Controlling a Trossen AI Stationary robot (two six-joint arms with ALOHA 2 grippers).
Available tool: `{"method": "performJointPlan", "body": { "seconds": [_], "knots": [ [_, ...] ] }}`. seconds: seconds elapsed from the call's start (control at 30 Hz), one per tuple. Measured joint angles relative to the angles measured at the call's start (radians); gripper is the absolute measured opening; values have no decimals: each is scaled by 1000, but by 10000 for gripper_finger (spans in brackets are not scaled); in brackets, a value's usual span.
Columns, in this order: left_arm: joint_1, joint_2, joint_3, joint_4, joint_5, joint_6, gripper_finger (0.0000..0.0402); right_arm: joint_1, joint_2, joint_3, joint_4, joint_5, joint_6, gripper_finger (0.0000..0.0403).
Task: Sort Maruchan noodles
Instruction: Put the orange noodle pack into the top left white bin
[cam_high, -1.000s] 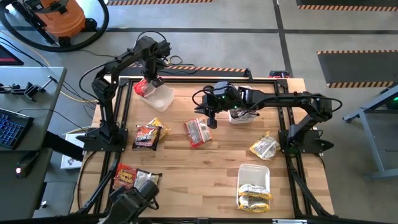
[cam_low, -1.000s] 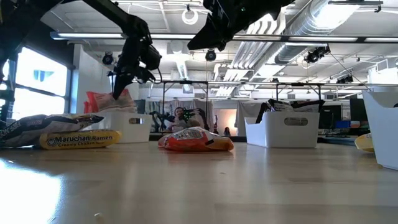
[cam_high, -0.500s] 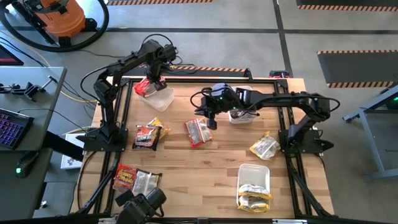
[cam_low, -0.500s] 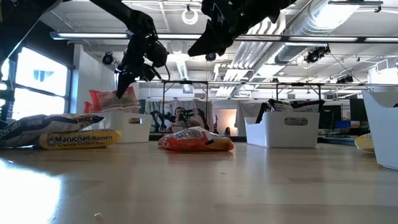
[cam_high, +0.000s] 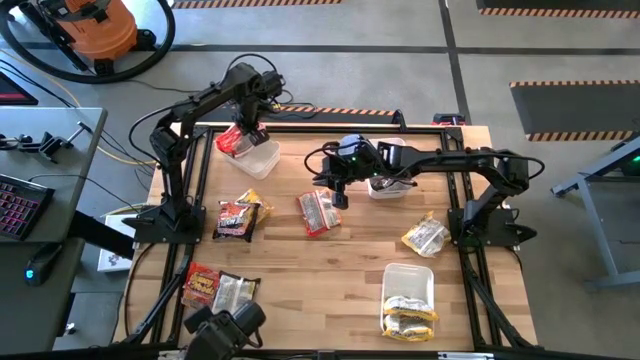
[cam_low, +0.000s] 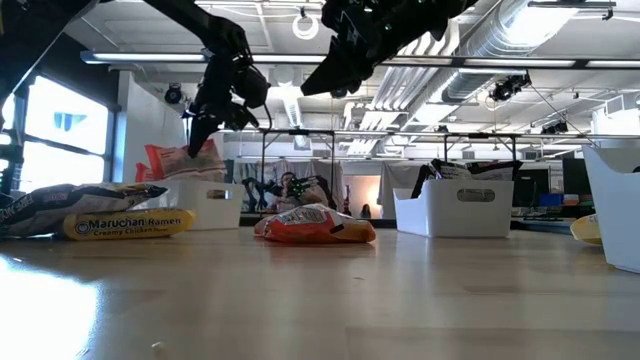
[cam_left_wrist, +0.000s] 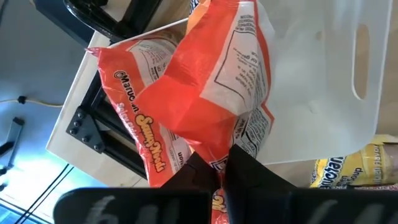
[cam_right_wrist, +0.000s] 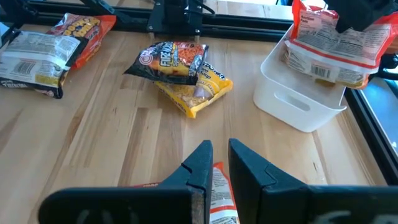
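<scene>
Change: since a second ago the left arm has carried its red-orange packet (cam_high: 236, 141) a little toward 12 o'clock over the bin rim, and the right arm has sunk slightly.
Left end effector (cam_high: 246, 133): fingers are clamping together on the red-orange packet, holding it above the white bin (cam_high: 258, 158) at the tabletop's (cam_high: 350, 270) 11 o'clock corner.
Right end effector (cam_high: 340, 198): hovering near the tabletop's centre, fingers are sitting nearly together with nothing between them, well above a red-and-white packet (cam_high: 318, 211).
Other packets: a dark one over a yellow one (cam_high: 238, 217) at 9 o'clock; two (cam_high: 218, 288) at 7 o'clock; a yellow-white one (cam_high: 425, 236) at 3 o'clock.
Other bins: one (cam_high: 407, 300) at 5 o'clock is holding yellow packets; another (cam_high: 385, 186) is sitting under the right arm.
</scene>
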Motion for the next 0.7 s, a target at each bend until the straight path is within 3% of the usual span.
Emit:
{"method": "performJointPlan", "body": {
  "seconds": [0.23, 0.43, 0.7],
  "knots": [
    [28, -3, -81, 2, 7, 2, 0, 0, 0, 0, 0, 0, -7, 32],
    [53, -3, -194, 2, -58, 9, 0, 0, 0, 0, 14, 0, -7, 32],
    [90, -2, -201, 62, -80, -6, 1, 0, 0, 0, 23, 0, -4, 32]
  ]
}}
